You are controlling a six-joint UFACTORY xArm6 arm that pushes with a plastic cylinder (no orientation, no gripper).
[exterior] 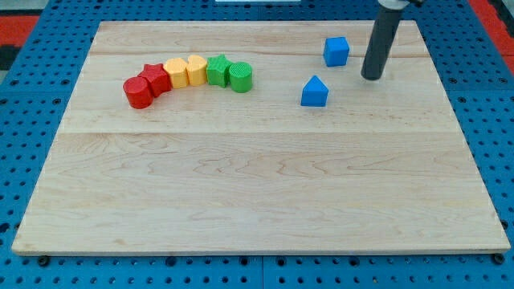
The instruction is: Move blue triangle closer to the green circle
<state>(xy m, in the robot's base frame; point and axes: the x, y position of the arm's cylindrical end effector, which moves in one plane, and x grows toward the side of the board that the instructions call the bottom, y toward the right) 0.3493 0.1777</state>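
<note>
Blue triangle sits right of the board's middle, well apart from the green circle ending the curved row, and your bare rod's tip stands free just right of it, apparently placed for a leftward push.

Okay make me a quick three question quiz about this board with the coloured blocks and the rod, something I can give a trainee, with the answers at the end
1. True or false: my tip is touching the blue triangle.
2. Which block sits at the right end of the curved row of six? A) red circle B) green circle C) yellow heart
3. Fill in: the blue cube lies toward the view's ____ from the blue triangle.

Key
1. False: the tip stands apart from it, on the view's right and slightly higher.
2. B: the green circle ends the row, nearest the blue triangle.
3. Top, a little to the right.
</note>
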